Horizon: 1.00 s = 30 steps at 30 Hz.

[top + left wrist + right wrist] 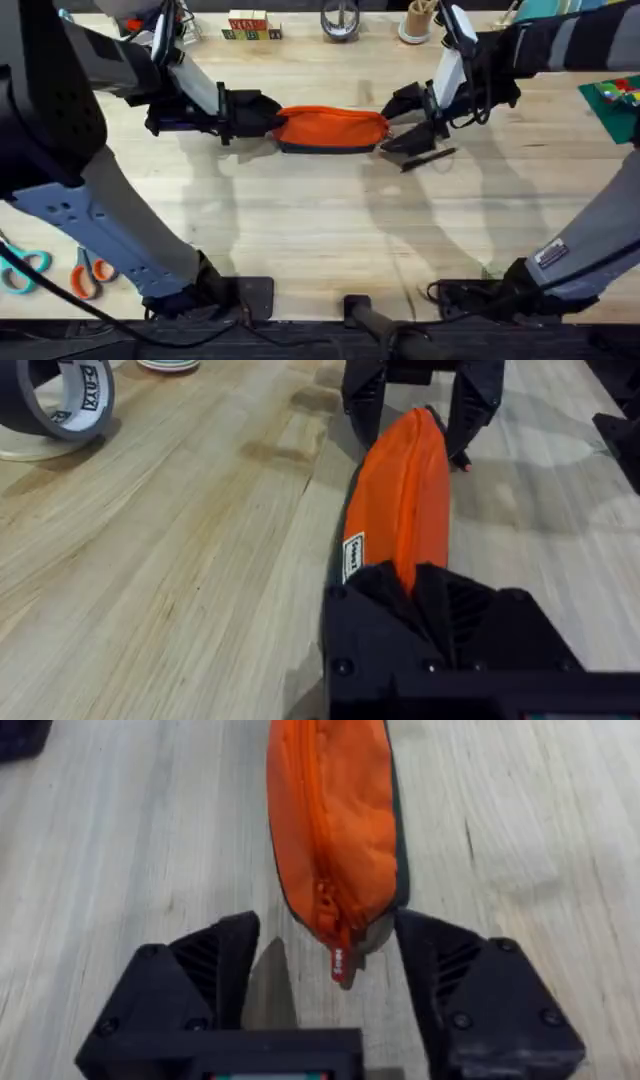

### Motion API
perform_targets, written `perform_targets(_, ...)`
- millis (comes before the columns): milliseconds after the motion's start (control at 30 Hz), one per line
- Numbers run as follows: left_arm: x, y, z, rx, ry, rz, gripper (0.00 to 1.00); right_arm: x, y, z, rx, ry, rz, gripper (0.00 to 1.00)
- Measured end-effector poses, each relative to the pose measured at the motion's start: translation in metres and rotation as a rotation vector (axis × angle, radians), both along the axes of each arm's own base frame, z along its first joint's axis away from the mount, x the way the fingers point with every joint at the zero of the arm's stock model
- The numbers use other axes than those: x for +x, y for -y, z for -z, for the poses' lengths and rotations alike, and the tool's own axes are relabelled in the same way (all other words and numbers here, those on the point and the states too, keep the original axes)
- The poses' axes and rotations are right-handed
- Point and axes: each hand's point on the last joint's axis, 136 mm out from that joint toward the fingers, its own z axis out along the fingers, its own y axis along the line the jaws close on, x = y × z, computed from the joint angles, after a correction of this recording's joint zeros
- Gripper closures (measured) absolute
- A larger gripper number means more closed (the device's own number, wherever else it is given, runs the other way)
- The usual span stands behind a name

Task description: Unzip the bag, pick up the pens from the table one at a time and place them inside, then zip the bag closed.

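The orange bag (330, 128) lies lengthwise on the table (320, 220) at mid-back, zipper shut along its top. My left gripper (262, 115) is shut on the bag's left end; in the left wrist view its fingers (425, 595) pinch the orange fabric (405, 490). My right gripper (402, 120) stands open around the right end, one finger on each side. In the right wrist view the zipper pull (340, 962) hangs between my open fingers (215, 970), untouched. One black pen (430, 158) lies on the table just in front of the right gripper.
Orange-handled scissors (90, 272) and teal-handled scissors (25, 268) lie at the front left. Toy blocks (250, 27), a metal holder (340, 20) and a cup (415, 22) line the back edge. A green mat (612, 100) sits far right, a tape roll (60, 400) at the back edge between the arms.
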Motion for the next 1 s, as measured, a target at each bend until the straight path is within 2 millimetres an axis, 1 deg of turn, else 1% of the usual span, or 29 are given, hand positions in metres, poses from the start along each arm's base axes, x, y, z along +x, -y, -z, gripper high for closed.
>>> perform_targets(167,0.000,0.000,0.000,0.000,0.000,0.000,0.960,0.000,0.000,0.001,-0.005,0.001,0.000,0.422)
perform_targets(300,0.000,0.000,0.000,0.000,0.000,0.000,0.960,0.001,0.001,0.000,-0.003,0.003,0.001,0.481)
perform_targets(567,0.000,0.000,0.000,0.000,0.000,0.000,0.960,0.005,0.005,-0.006,0.040,0.003,0.029,0.466)
perform_targets(700,0.000,0.000,0.000,0.000,0.000,0.000,0.961,0.007,0.012,-0.007,0.048,-0.001,0.050,0.537)
perform_targets(767,0.000,0.000,0.000,0.000,0.000,0.000,0.960,0.008,0.013,-0.007,0.049,-0.001,0.055,0.553)
perform_targets(900,0.000,0.000,0.000,0.000,0.000,0.000,0.961,0.008,0.013,-0.007,0.049,-0.002,0.056,0.516)
perform_targets(1000,0.000,0.000,0.000,0.000,0.000,0.000,0.960,0.008,0.013,-0.007,0.049,-0.002,0.054,0.508)
